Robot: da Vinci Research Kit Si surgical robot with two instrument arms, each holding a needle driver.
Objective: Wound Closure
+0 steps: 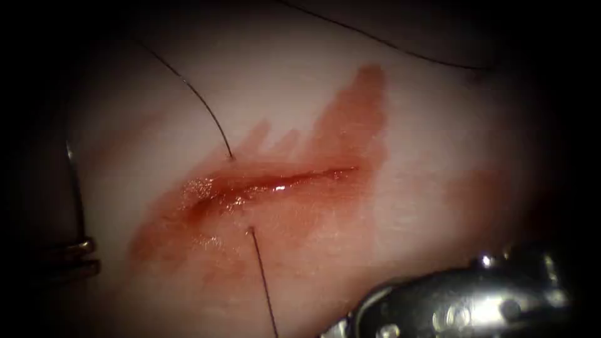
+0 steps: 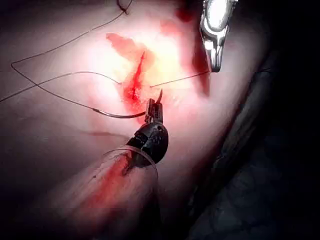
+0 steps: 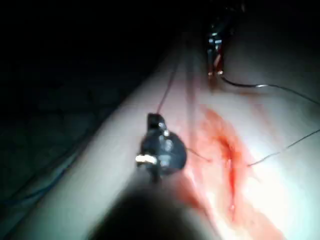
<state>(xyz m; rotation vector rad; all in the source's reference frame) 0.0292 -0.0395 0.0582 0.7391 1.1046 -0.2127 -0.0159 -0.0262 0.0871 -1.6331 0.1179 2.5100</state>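
The left pincer point(image 2: 154, 111) clamps the needle point(image 2: 117, 115) clear of the tissue point(image 1: 438, 144), thread point(image 1: 203, 103) crossing the cut point(image 1: 269, 184); I cannot tell the right pincer's point(image 2: 216, 64) state.

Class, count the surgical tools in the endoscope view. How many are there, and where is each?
2. The left tool is at the left edge, left of the cut, holding the needle clear of the tissue. The right tool is at lower right; what it holds is unclear.
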